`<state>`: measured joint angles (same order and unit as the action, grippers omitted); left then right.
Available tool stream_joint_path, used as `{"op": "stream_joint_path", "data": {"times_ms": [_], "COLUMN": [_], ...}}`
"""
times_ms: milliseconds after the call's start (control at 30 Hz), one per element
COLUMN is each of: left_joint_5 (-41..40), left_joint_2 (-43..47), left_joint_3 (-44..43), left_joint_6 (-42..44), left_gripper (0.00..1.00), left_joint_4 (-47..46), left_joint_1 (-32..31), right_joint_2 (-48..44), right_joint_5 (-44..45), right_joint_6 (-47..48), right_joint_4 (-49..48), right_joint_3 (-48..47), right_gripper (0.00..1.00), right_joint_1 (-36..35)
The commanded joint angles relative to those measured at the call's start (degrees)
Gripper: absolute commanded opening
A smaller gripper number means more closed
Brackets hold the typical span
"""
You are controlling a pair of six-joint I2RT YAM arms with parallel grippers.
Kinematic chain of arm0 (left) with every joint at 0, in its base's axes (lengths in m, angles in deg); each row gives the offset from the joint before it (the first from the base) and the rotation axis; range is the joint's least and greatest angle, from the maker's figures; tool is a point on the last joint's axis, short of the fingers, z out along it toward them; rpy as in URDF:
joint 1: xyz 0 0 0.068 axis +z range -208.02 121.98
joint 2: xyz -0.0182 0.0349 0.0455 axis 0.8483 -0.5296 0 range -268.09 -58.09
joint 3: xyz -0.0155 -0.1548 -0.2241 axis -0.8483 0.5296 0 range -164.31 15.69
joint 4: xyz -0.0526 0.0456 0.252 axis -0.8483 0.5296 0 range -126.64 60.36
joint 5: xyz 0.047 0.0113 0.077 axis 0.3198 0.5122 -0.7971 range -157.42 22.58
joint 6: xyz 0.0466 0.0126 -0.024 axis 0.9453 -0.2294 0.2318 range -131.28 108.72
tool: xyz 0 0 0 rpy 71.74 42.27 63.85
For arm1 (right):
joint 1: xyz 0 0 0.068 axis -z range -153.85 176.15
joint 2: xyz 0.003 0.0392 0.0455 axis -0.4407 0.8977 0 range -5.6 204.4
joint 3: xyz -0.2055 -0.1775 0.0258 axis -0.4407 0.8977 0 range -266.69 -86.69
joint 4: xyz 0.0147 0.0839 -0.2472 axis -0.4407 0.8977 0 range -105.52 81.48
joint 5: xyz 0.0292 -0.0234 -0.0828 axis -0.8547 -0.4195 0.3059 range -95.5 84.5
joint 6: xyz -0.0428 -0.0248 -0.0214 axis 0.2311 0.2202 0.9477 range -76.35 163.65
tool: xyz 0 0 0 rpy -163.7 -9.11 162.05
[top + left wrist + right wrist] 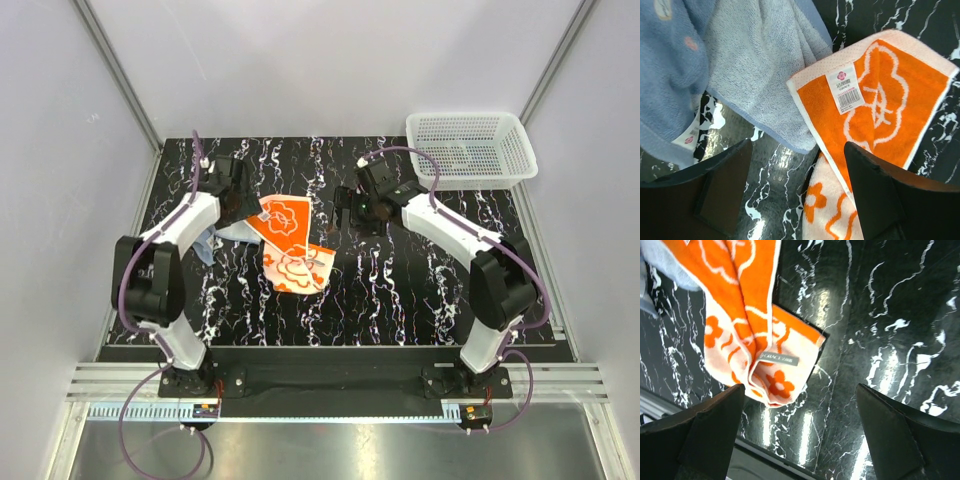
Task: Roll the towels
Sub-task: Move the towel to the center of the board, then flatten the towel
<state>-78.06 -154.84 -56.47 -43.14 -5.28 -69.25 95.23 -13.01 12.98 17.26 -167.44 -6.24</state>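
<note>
An orange-and-white towel (pixel 290 245) lies crumpled and folded over on the black marble mat, centre left. It shows in the left wrist view (pixel 880 105) with a barcode label and in the right wrist view (pixel 745 335). A light blue towel (pixel 215 235) lies bunched to its left, partly under the left arm; the left wrist view (pixel 740 65) shows it up close. My left gripper (pixel 237 203) is open and empty just above the towels' meeting edge (pixel 800 190). My right gripper (pixel 343 208) is open and empty over bare mat (pixel 800 435), right of the orange towel.
A white mesh basket (pixel 470 150) stands at the back right, on the mat's corner. The black marble mat (pixel 400 290) covers the work area, with grey walls and metal rails around it.
</note>
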Motion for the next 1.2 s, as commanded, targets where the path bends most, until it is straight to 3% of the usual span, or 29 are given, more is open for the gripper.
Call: {"op": "stream_joint_path", "data": {"times_ms": [0,567,800,1067,1167], "left_joint_5": [0.27,-0.18,0.44,0.61,0.88], "left_joint_2": [-3.60,-15.48,-17.59,-15.76,-12.33], "left_joint_3": [-3.60,-10.37,-12.21,-13.01,-12.57], "left_joint_6": [-1.71,-2.42,-1.89,-1.54,-1.02], "left_gripper": [0.78,0.63,0.46,0.00,0.00], "left_joint_4": [-3.67,-4.72,-5.78,-5.34,-4.29], "left_joint_1": [0.15,2.61,2.70,2.79,2.70], "right_joint_2": [-0.03,-0.73,-0.03,-1.17,-1.87], "right_joint_5": [-3.74,-4.36,-4.80,-4.36,-4.09], "right_joint_6": [-0.09,1.23,1.32,1.50,1.32], "right_joint_4": [-1.40,-0.96,-1.31,-0.96,-0.78], "right_joint_3": [-1.34,3.14,3.14,3.85,4.20], "right_gripper": [0.98,0.96,0.94,0.93,0.93], "right_joint_1": [-1.02,-1.10,-1.02,-1.11,-1.11]}}
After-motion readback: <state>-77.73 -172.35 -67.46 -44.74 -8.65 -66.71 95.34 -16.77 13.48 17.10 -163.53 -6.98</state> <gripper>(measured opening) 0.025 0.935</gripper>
